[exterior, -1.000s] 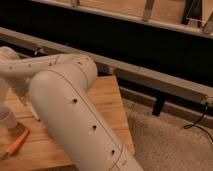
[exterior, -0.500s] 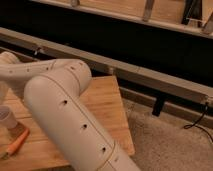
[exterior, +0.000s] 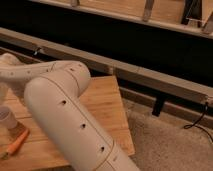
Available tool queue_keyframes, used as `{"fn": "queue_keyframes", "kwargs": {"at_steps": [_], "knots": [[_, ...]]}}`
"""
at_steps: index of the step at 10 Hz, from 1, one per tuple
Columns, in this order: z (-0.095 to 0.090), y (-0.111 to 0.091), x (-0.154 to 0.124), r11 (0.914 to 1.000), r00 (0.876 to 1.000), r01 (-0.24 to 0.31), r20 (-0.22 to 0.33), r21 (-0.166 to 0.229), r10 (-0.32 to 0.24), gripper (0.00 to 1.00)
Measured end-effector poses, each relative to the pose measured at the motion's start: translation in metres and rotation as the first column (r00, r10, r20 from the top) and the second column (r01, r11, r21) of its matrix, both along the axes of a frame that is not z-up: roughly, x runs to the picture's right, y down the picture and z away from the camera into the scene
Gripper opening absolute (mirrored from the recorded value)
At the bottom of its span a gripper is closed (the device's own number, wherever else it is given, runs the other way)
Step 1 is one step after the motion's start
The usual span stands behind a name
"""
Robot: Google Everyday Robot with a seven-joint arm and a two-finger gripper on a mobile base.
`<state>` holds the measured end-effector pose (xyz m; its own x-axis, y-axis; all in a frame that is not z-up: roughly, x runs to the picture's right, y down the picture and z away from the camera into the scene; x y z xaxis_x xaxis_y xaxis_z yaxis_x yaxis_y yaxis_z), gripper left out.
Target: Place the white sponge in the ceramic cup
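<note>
Over the table (exterior: 107, 102), arm (exterior: 55, 95) elbows left, gripper off-frame.

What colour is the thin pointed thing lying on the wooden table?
The thin pointed thing is orange, per the camera view; the gripper is out of sight.

Writing on the arm (exterior: 65, 115): none readable.
Writing on the wooden table (exterior: 107, 100): none readable.
Place of the gripper: out of view, past the left edge where the arm leads.
</note>
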<state>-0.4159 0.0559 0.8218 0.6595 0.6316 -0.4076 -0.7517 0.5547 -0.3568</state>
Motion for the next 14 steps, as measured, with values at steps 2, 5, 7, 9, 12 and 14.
{"fn": "queue_keyframes", "kwargs": {"at_steps": [2, 5, 7, 9, 12, 14], "knots": [[0.005, 0.002, -0.003, 0.9997, 1.000, -0.016, 0.005, 0.017, 0.016, 0.65], [0.009, 0.017, -0.007, 0.9999, 1.000, -0.007, 0.023, 0.009, 0.007, 0.65], [0.013, 0.026, -0.008, 0.9998, 0.999, 0.019, 0.030, -0.001, -0.019, 0.65], [0.018, 0.028, -0.008, 0.9993, 0.999, 0.036, 0.031, -0.001, -0.036, 0.65], [0.030, 0.032, -0.010, 0.9977, 0.997, 0.067, 0.023, -0.007, -0.067, 0.65], [0.035, 0.032, -0.014, 0.9971, 0.997, 0.075, 0.025, -0.013, -0.075, 0.65]]}}
